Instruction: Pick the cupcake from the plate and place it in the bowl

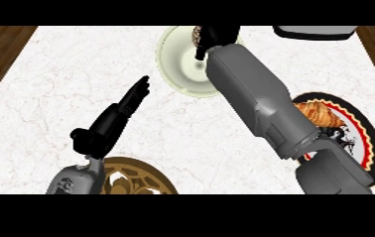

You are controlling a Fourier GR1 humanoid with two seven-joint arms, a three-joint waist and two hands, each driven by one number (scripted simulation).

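Right robot hand (217,34) curled on cupcake (196,33) over bowl (183,65) — left robot hand (121,113) flat.

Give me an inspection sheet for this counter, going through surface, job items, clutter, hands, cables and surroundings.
Surface: white marbled counter.
Job's things: pale bowl at far centre; cupcake, partly hidden, over the bowl's far rim under the right hand; red-and-black rimmed plate at right, mostly under the forearm.
Clutter: croissant-like pastry on that plate; brown patterned plate at near left; grey object at far right.
Hands: right curled around the cupcake; left hand open, fingers straight.
Cables: nothing seen.
Surroundings: wooden floor.
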